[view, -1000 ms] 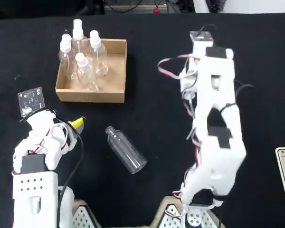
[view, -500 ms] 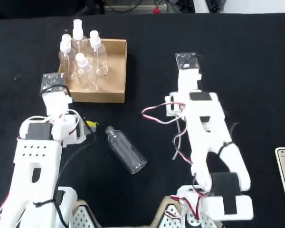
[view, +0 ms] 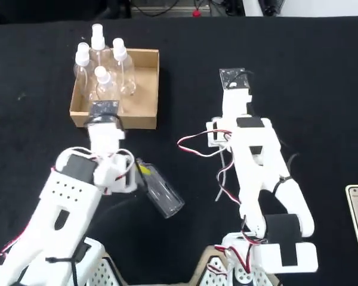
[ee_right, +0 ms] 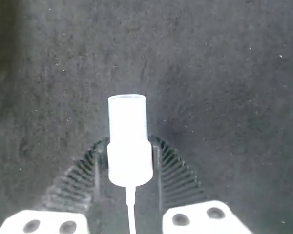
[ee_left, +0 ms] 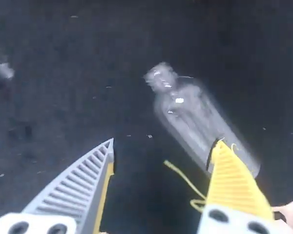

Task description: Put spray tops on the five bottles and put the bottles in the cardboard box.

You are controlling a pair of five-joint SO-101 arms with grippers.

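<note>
Right wrist view: jaws tight around spray top (ee_right: 128, 146)

- Plain black cloth covered the table (view: 322, 71), flecked with pale lint.
- Toward its far left corner, the cardboard box (view: 144, 98) was plain brown.
- The four bottles (view: 109, 90) in it were clear, with white spray tops (view: 97, 33).
- The lone bottle (view: 165, 195) between the arms was clear.
- On the left gripper (ee_left: 164, 142), one finger (ee_left: 229, 170) was yellow and the other grey and ribbed.
- The right gripper (ee_right: 129, 142) had black ribbed fingers (ee_right: 173, 168) and a white spray top (ee_right: 128, 119).
- Both arms (view: 262, 167) were white, with red-and-white wires (view: 194, 143).
</note>
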